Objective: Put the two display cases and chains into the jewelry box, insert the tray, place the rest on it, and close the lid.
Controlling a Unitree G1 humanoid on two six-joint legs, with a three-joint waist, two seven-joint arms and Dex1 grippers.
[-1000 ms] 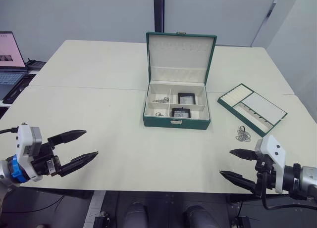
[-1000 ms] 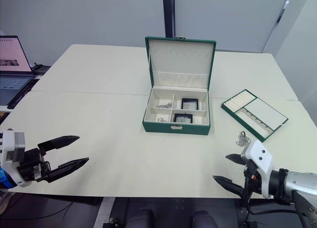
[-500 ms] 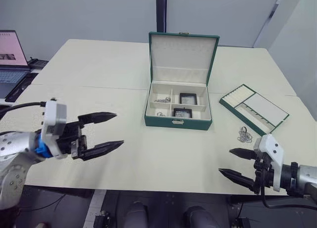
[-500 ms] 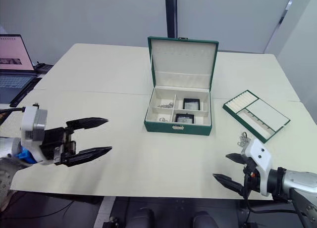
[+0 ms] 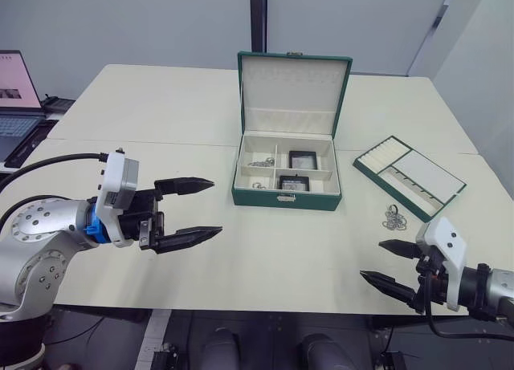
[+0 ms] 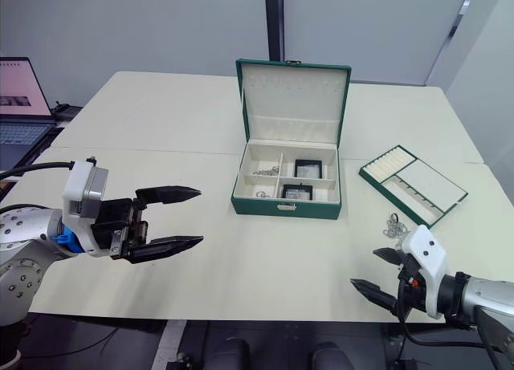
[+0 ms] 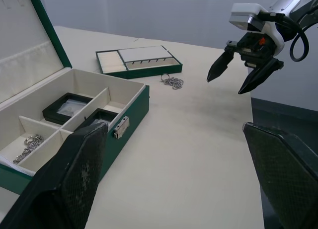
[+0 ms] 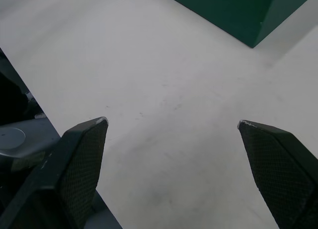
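Left claw (image 5: 205, 208), fingers apart, has advanced toward the open jewelry box (image 5: 287, 174) mid-tabletop (image 5: 161, 113); right claw (image 5: 384, 262) apart at the near edge. Tray (image 5: 409, 176) and rings (image 5: 393, 217) lie rightward.

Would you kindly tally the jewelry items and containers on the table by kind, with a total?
Jewelry box: 1
Tray: 1
Display cases, one and another, both inside the box: 2
Chains, one and another, in the box's left compartments: 2
Bunch of linked silver rings, on the table beside the tray: 1
Total: 7
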